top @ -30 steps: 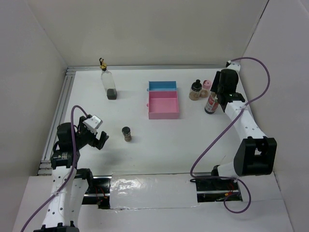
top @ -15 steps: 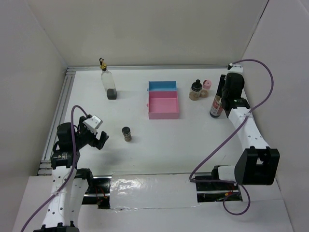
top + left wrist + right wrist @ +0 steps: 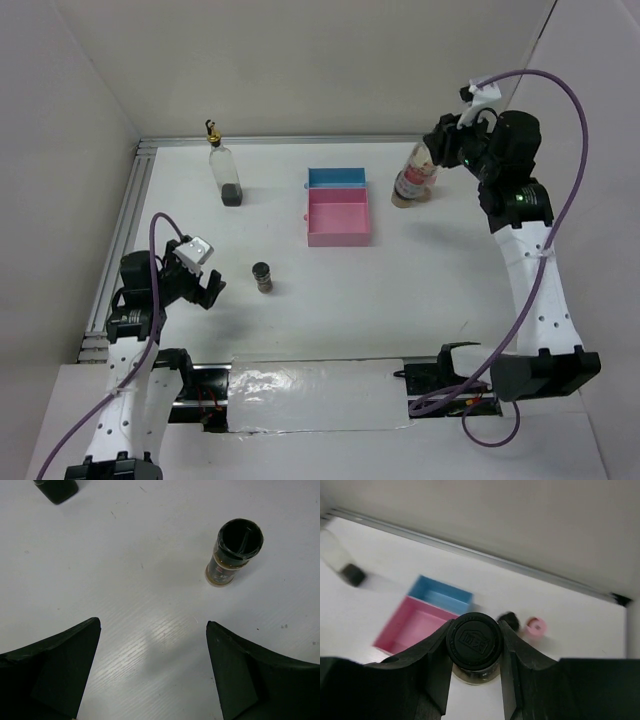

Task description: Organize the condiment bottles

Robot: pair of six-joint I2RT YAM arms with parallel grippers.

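Red-label bottle [image 3: 411, 182] (cap logo [image 3: 473, 640] illegible)

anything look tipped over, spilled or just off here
Only the red-label bottle leans sharply at the far right, but the right gripper is shut on its cap, so it is held, not fallen. The pourer bottle and the small jar stand upright; no spill shows.

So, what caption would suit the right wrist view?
Right gripper clamps the black-capped bottle, with pink tray and blue tray beyond.
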